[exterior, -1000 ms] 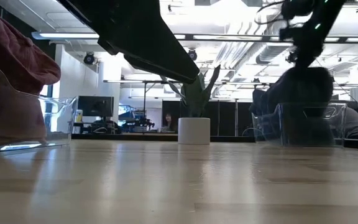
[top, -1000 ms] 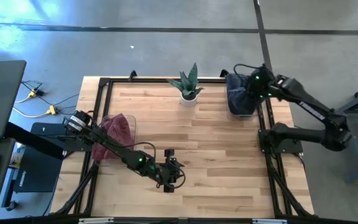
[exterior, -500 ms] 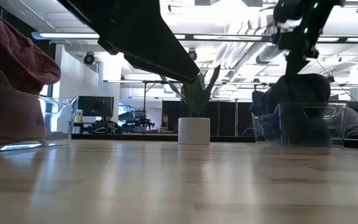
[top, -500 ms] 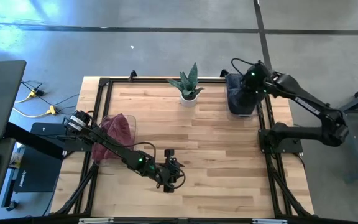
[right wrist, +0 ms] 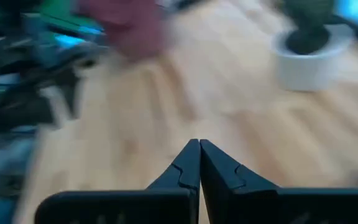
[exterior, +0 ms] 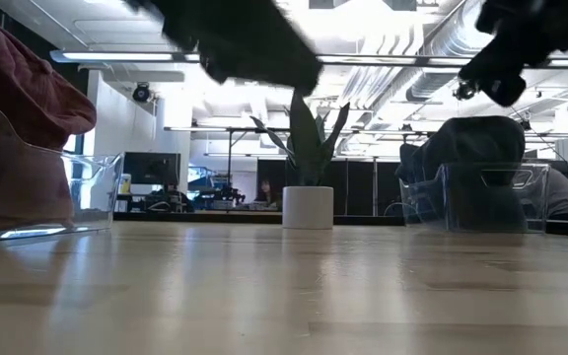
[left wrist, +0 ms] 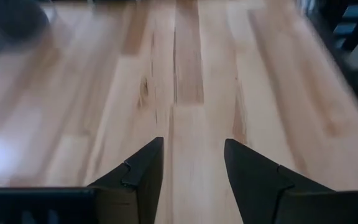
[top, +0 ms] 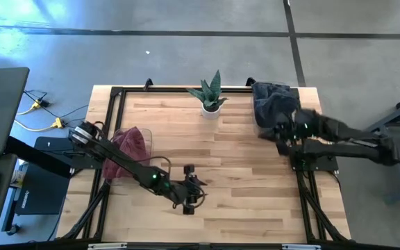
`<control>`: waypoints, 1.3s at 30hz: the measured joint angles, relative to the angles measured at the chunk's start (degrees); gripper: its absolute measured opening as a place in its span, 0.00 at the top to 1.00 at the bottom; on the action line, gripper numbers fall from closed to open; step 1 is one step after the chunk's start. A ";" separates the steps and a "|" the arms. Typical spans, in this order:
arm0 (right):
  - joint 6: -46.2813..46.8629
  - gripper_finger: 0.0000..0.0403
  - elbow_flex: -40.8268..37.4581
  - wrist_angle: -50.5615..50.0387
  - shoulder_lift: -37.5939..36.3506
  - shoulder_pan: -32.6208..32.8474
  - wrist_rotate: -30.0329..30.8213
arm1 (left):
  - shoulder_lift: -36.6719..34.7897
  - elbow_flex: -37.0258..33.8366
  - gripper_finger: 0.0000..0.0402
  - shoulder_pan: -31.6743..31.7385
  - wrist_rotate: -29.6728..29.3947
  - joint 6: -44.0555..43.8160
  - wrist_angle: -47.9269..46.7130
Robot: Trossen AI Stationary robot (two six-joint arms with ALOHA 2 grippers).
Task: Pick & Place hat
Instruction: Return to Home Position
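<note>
The wooden table (top: 242, 173) lies open between my two arms. My left arm (top: 123, 167) reaches out low across the near middle. My right arm (top: 353, 139) is folded close to its base at the table's right edge.

The right transparent bin (exterior: 481, 202) stands at the far right corner with the blue cap (top: 269, 104) heaped in it, its crown bulging above the rim. The left transparent bin (exterior: 37, 197) sits by my left shoulder and holds a maroon cap (top: 130, 144). A potted plant (top: 212, 94) stands between the bins at the far edge.

My left gripper (left wrist: 193, 146) hangs over bare wood with its fingers spread and nothing between them. My right gripper (right wrist: 199, 146) has its fingers pressed together, empty, near the blue cap's bin but apart from it.

I judge the blue cap light, soft and floppy, with only the brim likely to be stiff. I would pinch a fold of the crown or the brim's edge. The clear bin looks light enough to slide if nudged.

I cannot find the brim in the heap. From above, the bin's walls hardly show. From table height, both my arms are cut off at the top.
</note>
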 joint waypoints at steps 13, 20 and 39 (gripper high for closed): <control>5.30 1.00 -27.34 45.10 -8.55 31.91 5.20 | -15.89 -2.53 0.97 2.97 -2.64 1.96 -12.87; 2.73 1.00 -30.36 50.07 -8.46 36.58 9.32 | -33.90 -15.92 0.99 7.42 -1.36 4.31 -10.04; -1.28 0.99 -30.64 50.92 -8.46 36.83 15.30 | -89.61 -47.87 1.00 26.70 9.99 4.64 -8.37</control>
